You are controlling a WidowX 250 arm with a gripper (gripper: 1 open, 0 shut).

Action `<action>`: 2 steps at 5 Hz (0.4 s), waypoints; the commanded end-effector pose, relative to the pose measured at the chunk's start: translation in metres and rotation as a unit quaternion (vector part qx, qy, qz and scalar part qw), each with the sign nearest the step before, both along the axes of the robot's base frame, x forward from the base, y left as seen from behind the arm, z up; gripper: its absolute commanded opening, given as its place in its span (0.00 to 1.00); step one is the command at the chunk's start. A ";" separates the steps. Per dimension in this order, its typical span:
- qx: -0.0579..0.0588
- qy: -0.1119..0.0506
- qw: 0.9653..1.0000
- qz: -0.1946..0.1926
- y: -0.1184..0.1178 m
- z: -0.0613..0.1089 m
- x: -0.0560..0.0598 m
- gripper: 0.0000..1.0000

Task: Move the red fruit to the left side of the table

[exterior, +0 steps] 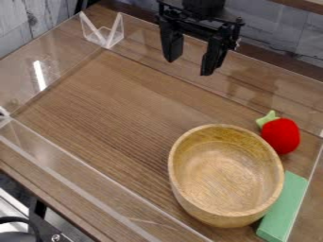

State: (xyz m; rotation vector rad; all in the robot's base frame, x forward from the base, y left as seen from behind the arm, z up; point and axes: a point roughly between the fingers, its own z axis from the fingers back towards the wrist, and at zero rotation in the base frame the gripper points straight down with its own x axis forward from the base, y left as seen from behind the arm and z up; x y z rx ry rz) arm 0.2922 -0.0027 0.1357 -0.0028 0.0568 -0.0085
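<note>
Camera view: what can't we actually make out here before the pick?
- Red fruit: its lower left side is hidden behind the wooden bowl rim, so contact with the bowl is unclear.
- Green block: partly covered by the bowl and cut off by the bottom edge.
- Gripper: open, but the arm above is cut off by the top edge.
- Table: near left corner is out of frame.

Backdrop is pretty plain here. Behind the worktop [113,104], from about 11 to 2 o'clock, there's a pale grey wall [271,28] that looks like brick or tile, hard to say which. Clear acrylic walls [57,57] ring the wood-grain surface and catch bright white glare at about 10 o'clock, so the light is fairly strong. Down at 7 o'clock it goes dark, with some black gear [23,230] I can't make out.
</note>
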 end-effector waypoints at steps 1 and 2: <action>-0.003 0.017 0.999 0.033 0.000 -0.018 -0.002 1.00; -0.018 0.014 0.995 0.098 -0.030 -0.030 0.004 1.00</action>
